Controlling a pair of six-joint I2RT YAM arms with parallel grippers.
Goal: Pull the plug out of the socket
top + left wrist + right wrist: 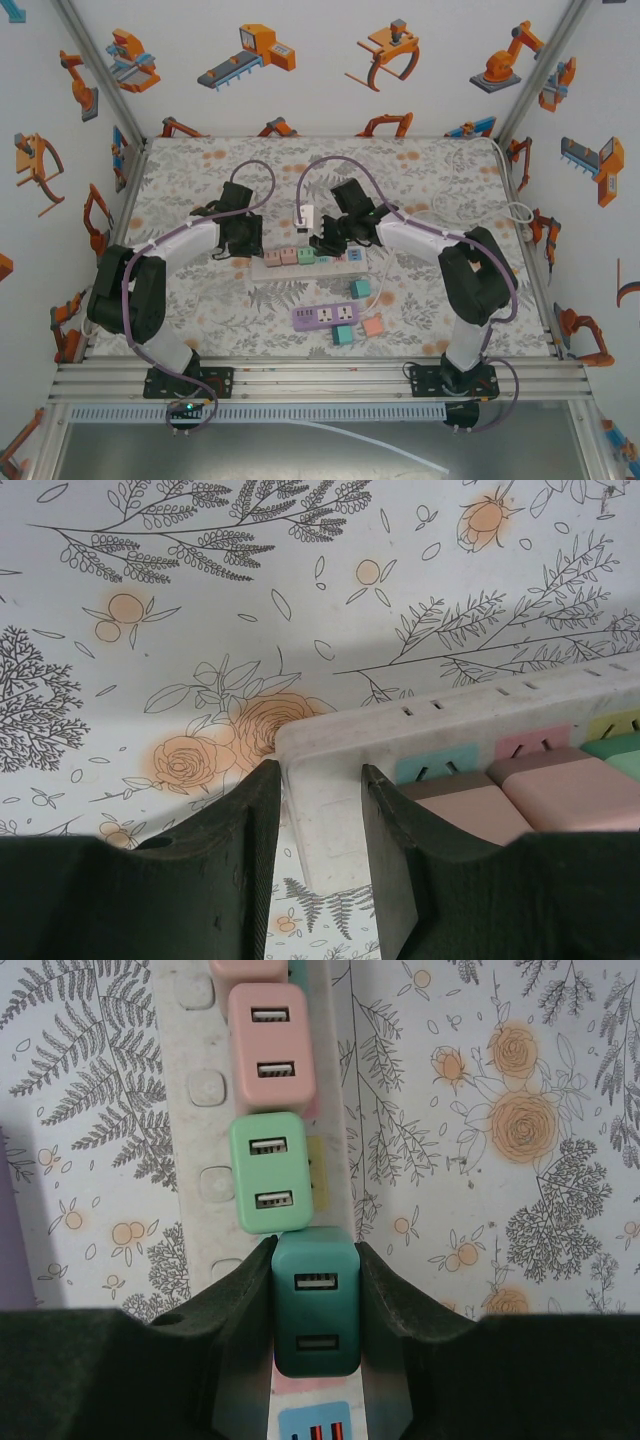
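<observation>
1. I have the right gripper point(314, 1250) clamped on the dark teal plug point(315, 1305). One finger point(245, 1305) is pressed to each flat side, so the hold sits squarely across its body.
2. That plug is out of its socket, held above the white power strip point(338, 268) near the middle of the table. It was the next one in the row after the green plug point(268, 1172) and the pink plug point(270, 1045).
3. The teal plug sat just beside the green one. That is why the fingers took it from the open sides, not along the row.
4. Its prongs are already fully out.
5. The left gripper point(320, 775) is at the strip's left end with its jaws apart. One finger point(255, 850) is just outside the end edge and the other is over the strip's top.
6. I read that as bracing: the strip is light and loose, and would have risen with the plug if nothing had held it down. I cannot tell how firmly it bears down.
7. My judgement is that the pull itself is done. It called for a straight lift away from the strip's face, without rocking into the green neighbour.
8. The main risk I saw was the whole strip lifting or sliding if the left end slips free.
9. The purple strip point(322, 318) and the loose adapters point(360, 289) lie nearer to the bases, clear of the work.
</observation>
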